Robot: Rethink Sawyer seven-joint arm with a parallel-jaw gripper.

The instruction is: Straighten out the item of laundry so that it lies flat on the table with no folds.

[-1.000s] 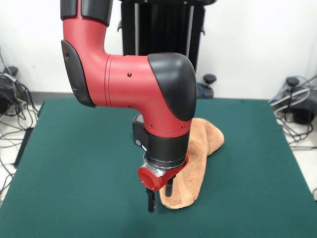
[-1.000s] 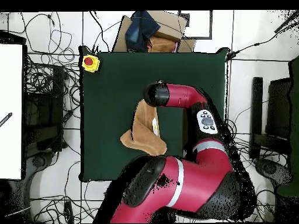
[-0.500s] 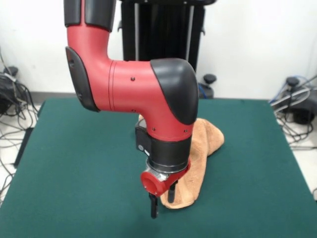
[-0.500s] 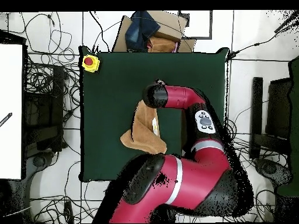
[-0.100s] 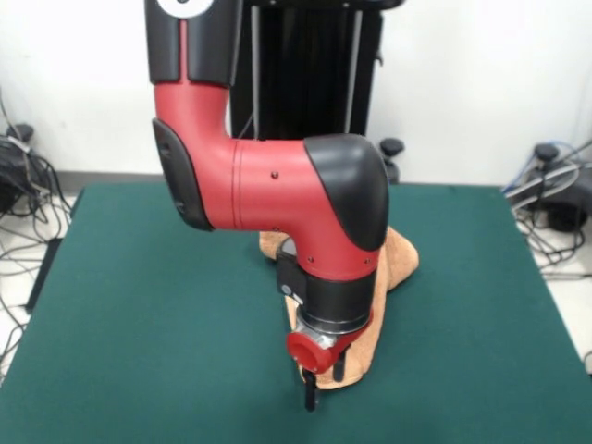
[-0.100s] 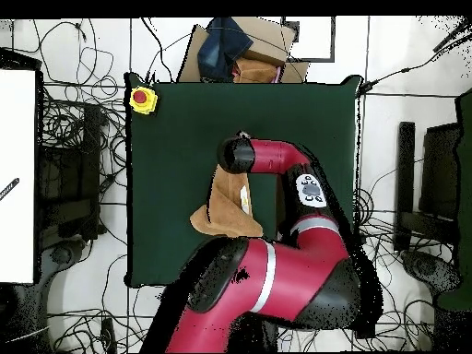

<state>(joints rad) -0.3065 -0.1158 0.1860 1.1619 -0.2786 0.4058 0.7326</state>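
Front view shows the gripper (image 5: 321, 381) lowered with jaws parted at the folded towel's (image 5: 393, 262) near end on the table (image 5: 139, 324), apparently about to pinch that edge, which then needs pulling outward.

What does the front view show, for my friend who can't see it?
A red and black robot arm reaches down to the near end of a folded orange towel on a green table. Its claw hangs open, with one finger over the towel and one just beside it.
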